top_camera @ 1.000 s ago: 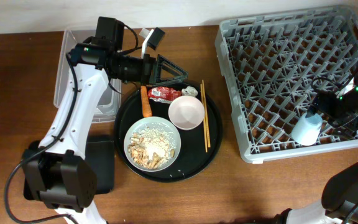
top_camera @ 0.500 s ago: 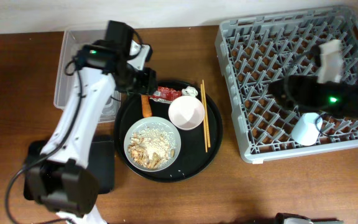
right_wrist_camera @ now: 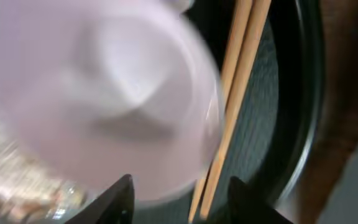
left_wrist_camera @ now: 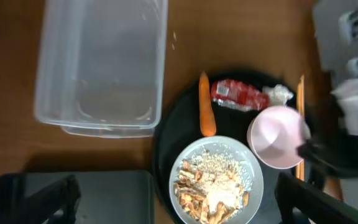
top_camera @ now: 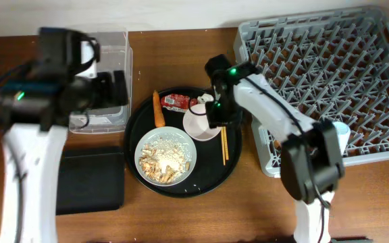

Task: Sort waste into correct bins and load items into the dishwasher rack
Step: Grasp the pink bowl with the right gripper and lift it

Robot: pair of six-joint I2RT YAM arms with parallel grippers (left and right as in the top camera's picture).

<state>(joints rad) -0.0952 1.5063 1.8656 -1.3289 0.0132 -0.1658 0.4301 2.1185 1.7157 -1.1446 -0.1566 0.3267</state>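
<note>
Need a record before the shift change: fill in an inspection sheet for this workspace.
Surface: brown wooden table.
Job's things: carrot, red wrapper, tissue, plate of rice-like scraps, pink bowl and chopsticks, all on the round black tray; light-blue cup in the grey rack; clear tub and black rectangular tray look empty.
Clutter: nothing seen.
End effectors: left end effector open, high over the clear tub; right end effector open, low at the bowl's rim beside the chopsticks.
Cables: black lead on the left arm, blurred.
Surroundings: pale wall behind the table.
</note>
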